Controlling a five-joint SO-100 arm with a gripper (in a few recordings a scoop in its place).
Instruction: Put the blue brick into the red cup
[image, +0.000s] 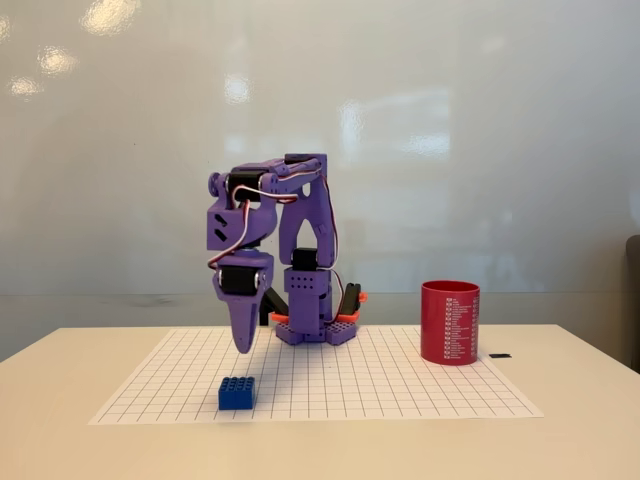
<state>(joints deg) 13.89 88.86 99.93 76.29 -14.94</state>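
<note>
Your purple claw (243, 340) hangs apparently closed and empty above the small studded blue plastic brick (236, 393); open, then descend squarely.

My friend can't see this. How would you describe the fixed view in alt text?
A purple robot arm stands on a white gridded mat, its end effector pointing down above a small blue brick near the mat's front edge. A red cup with white print stands upright at the right, apart from both. Behind is a glossy white wall.

Studded blue brick (236, 393) flat on grid mat, well apart from upright red cup (450, 322) at right.
</note>
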